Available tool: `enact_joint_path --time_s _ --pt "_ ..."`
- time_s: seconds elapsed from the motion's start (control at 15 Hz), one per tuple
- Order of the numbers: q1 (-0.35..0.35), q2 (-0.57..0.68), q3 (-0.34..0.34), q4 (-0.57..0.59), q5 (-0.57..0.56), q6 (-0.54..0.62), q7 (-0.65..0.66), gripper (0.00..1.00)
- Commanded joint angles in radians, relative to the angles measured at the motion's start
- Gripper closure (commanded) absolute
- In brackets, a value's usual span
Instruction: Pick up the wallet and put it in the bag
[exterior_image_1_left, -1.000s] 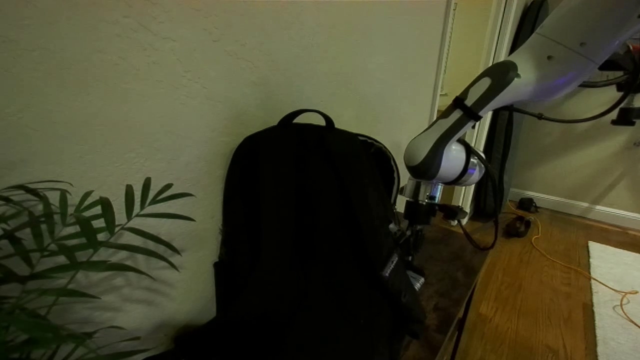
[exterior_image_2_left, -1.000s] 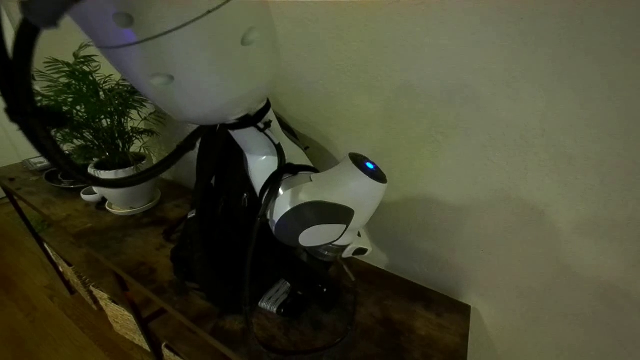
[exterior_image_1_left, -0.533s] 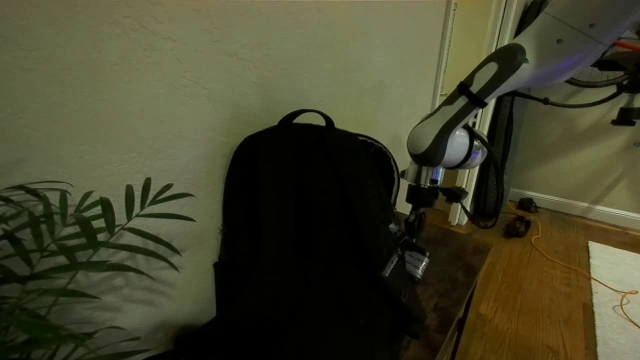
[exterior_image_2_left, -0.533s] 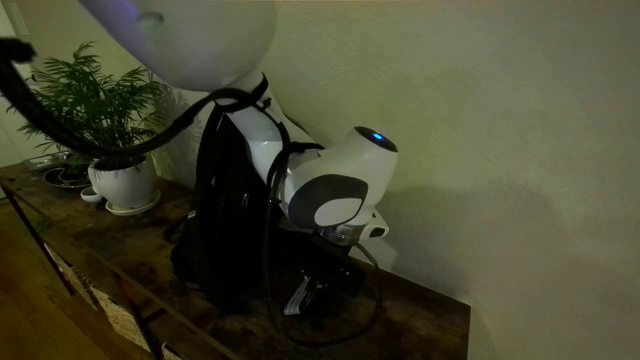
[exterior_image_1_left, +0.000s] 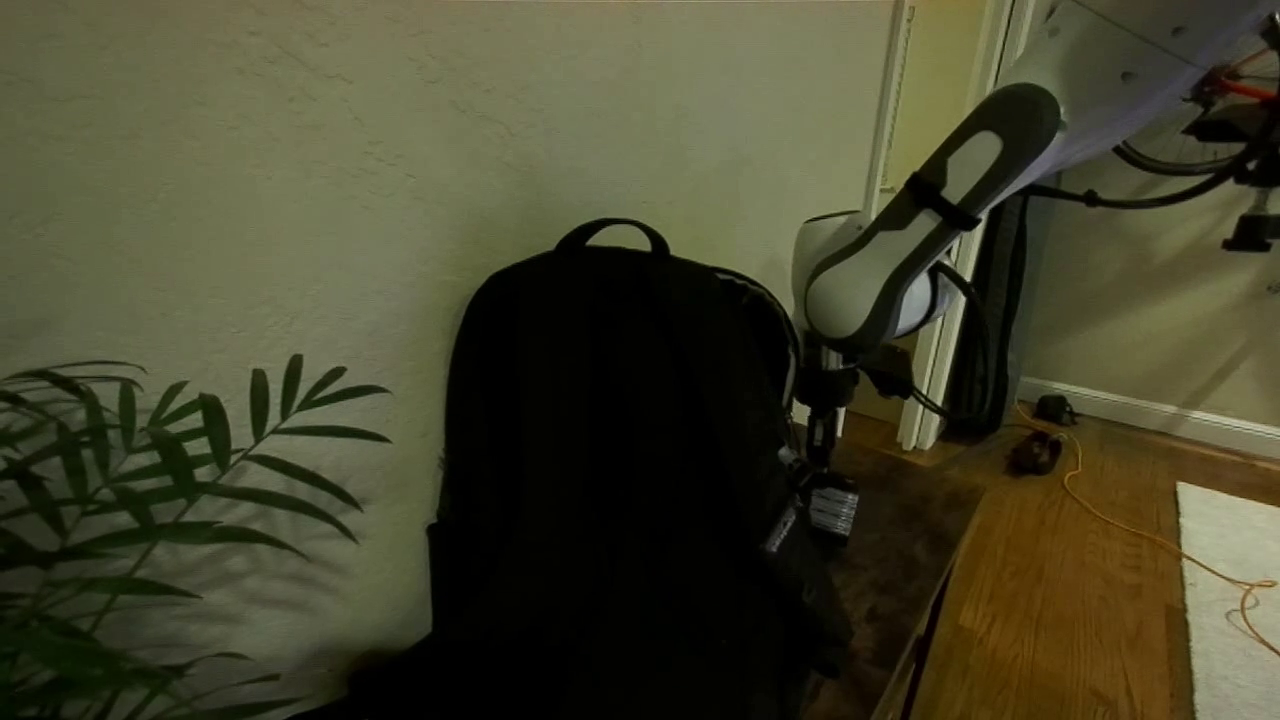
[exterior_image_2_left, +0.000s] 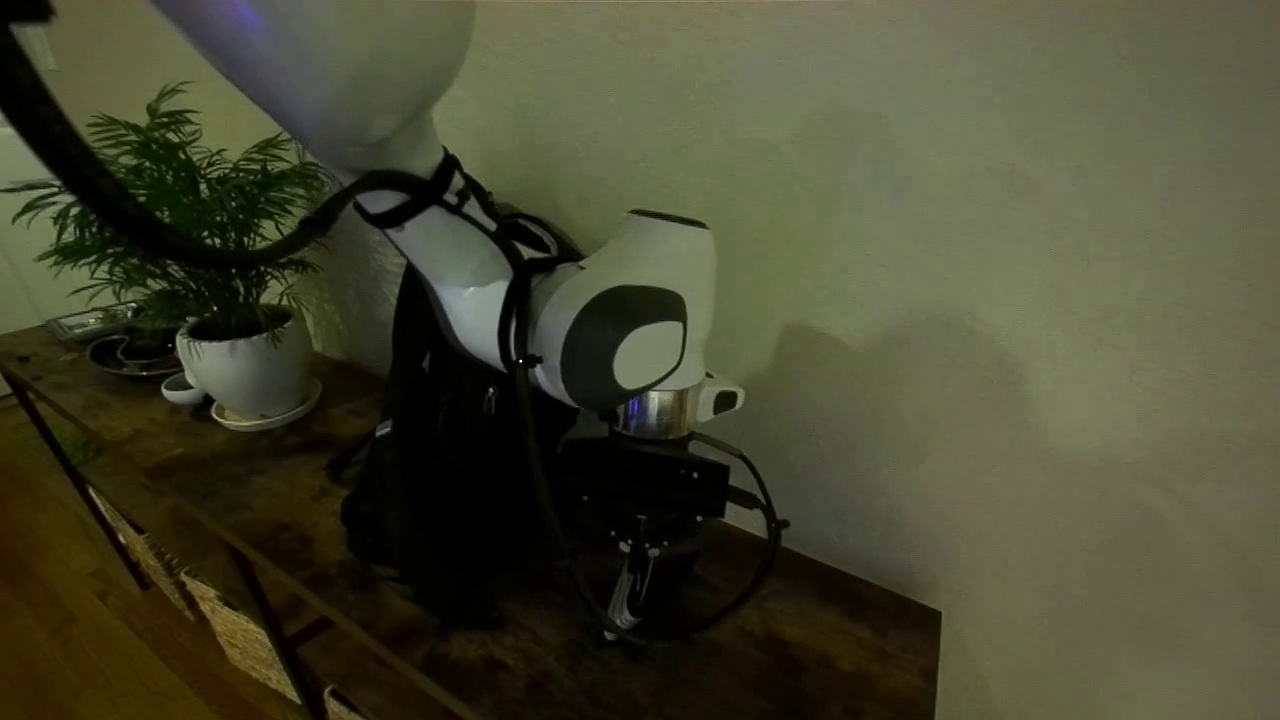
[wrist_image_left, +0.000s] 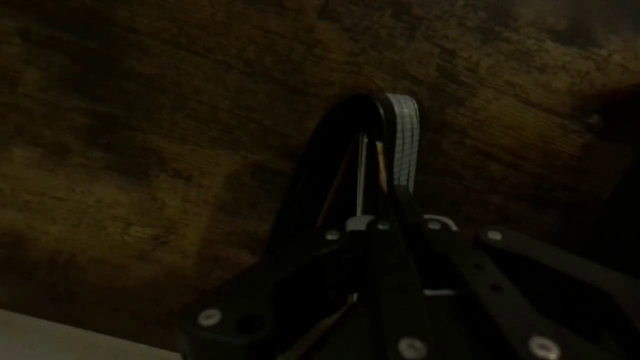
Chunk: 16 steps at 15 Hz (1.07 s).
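Furthest toward nine o'clock in both exterior views is a plant (exterior_image_2_left: 222, 200), apart from the work. Next comes the bag (exterior_image_1_left: 610, 460), black and upright, the parted edge of its mouth (exterior_image_1_left: 778, 305) showing between one and two o'clock on it. On the bag's three o'clock side hangs the gripper (exterior_image_1_left: 823, 462), pointing toward six, its jaws drawn together with the wallet (exterior_image_1_left: 832, 510) pinched between them. In the wrist view the wallet's striped side runs into the jaws while a dark flap flares toward seven o'clock; whether both halves are caught, I cannot tell. Nor is it plain whether the folded end clears the wooden top (exterior_image_2_left: 800, 630).

The pick looks made, so the carry is likely the step in hand; the wallet is outside the bag, at five o'clock from the mouth. The next move calls for letting go of the wallet outside the bag, at its three o'clock side.
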Motion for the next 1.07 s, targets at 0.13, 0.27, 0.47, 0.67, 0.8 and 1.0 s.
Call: enact_joint_path --time_s 0.13,0.27,0.47,0.67,0.8,1.0 --pt "0.138 -0.043 -0.081 -0.095 -0.170 0.103 0.112 0.98" --pt "0.166 -0.042 -0.093 -0.109 -0.208 0.118 0.140 0.98" --pt "0.183 -0.047 -0.098 -0.122 -0.233 0.116 0.161 0.97" --pt "0.178 -0.055 -0.092 -0.131 -0.231 0.113 0.164 0.69" --pt "0.169 -0.064 -0.082 -0.141 -0.219 0.109 0.162 0.58" --pt "0.156 -0.080 -0.064 -0.155 -0.200 0.109 0.157 0.40"
